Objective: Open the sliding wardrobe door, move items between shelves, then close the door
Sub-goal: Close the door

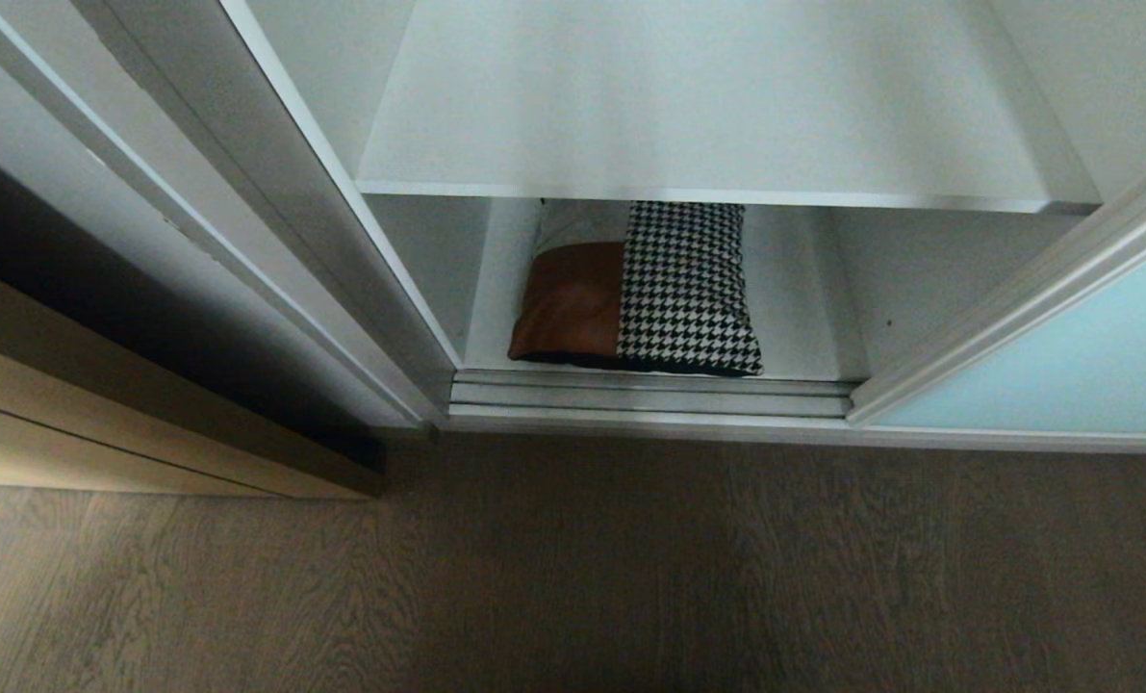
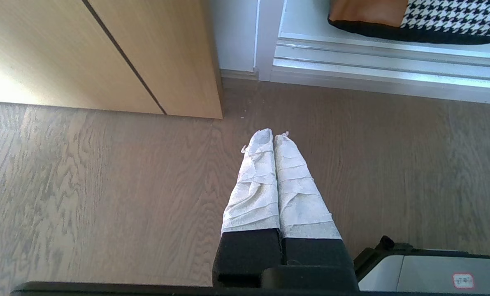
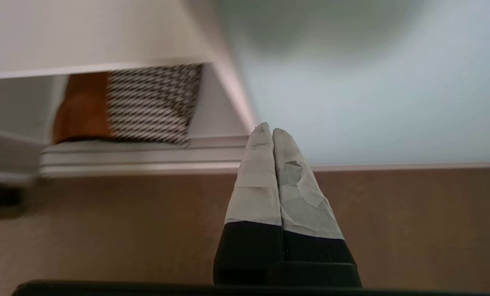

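I see rectangular cushion (image 1: 635, 289), houndstooth, tan leather and white, lying on bottom white shelf (image 1: 794, 289), centre of head frame, under upper white shelf board (image 1: 707, 106). Pale aqua frosted-glass sliding door (image 1: 1063, 356) stands at right edge, opening clear. My left gripper (image 2: 274, 135) pressed closed, empty, above grey wood floor (image 2: 105, 185). My right gripper (image 3: 271, 130) closed, empty, near door's lower frame.

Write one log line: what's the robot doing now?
door: open | cushion: bottom shelf | left gripper: shut, empty | right gripper: shut, empty
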